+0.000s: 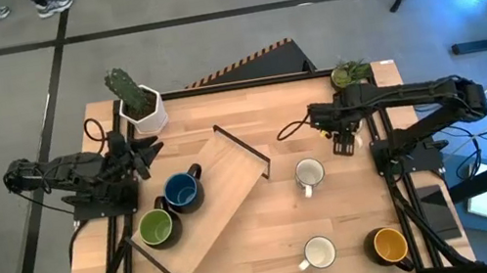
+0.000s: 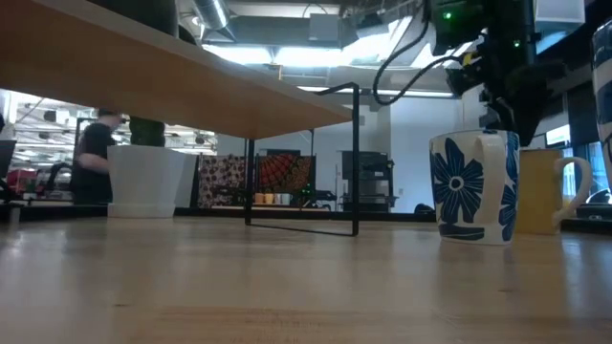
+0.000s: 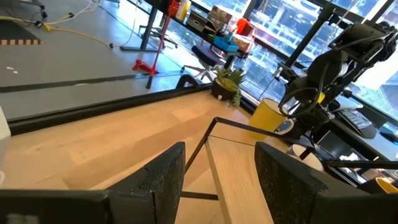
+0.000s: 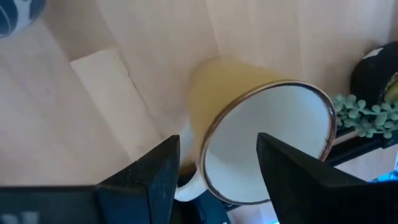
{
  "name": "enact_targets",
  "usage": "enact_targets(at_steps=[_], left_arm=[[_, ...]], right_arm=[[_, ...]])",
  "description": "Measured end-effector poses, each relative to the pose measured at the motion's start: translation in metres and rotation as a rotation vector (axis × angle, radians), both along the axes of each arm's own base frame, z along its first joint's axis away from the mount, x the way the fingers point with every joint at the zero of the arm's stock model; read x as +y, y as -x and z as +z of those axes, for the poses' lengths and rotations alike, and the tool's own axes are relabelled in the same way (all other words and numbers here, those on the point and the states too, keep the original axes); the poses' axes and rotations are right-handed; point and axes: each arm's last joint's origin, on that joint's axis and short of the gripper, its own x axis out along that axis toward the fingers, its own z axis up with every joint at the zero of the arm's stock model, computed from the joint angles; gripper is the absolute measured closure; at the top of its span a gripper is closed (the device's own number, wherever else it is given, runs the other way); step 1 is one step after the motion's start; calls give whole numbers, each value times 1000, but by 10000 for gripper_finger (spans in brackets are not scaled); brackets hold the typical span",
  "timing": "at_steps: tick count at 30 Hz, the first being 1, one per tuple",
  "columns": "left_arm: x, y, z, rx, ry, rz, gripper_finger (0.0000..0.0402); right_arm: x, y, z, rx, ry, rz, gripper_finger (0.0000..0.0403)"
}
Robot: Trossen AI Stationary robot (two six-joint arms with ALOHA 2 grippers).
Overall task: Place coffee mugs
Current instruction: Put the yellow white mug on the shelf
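A cream mug [image 4: 267,134] stands upright on the table at the far right; it also shows in the low view [image 2: 547,191]. My right gripper [image 1: 345,144] is open just above it, pointing down, its fingers either side of the rim next to the handle [image 4: 186,186]. A dark blue mug [image 1: 181,191] and a green mug [image 1: 157,227] stand on the left part of the wooden shelf. A white mug with blue flowers [image 1: 309,174], a white mug [image 1: 320,253] and a yellow-orange mug [image 1: 390,245] stand on the right half. My left gripper [image 1: 150,155] is open and empty at the far left.
A wooden shelf on a black wire frame [image 1: 224,199] lies slantwise across the table's middle. A white pot with a cactus [image 1: 142,109] stands at the far left, a small green plant [image 1: 352,72] at the far right. A person [image 2: 96,158] is in the room behind.
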Motion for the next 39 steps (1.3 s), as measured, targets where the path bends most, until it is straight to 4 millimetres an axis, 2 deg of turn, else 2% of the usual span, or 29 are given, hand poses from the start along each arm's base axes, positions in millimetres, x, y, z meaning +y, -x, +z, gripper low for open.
enact_targets(at_steps=[9,12,17,26,28,32,35,39], left_arm=[[0,0,0,0,-2,9,214],[0,0,0,0,-4,16,214],[1,0,0,2,-8,23,214],[1,0,0,1,-8,27,214],[1,0,0,1,-8,27,214],[1,0,0,1,-8,28,214],[1,0,0,1,-8,28,214],[1,0,0,1,-8,28,214]], right_arm=[[1,2,-34,18,-1,-3,211],[1,2,-35,19,4,-5,257],[1,1,-36,21,-19,29,381],[1,-2,-36,21,-30,53,397],[1,-2,-29,18,-41,67,398],[-1,-7,0,8,4,87,400],[-3,-9,31,-8,66,103,401],[-6,-19,83,-182,153,157,401]])
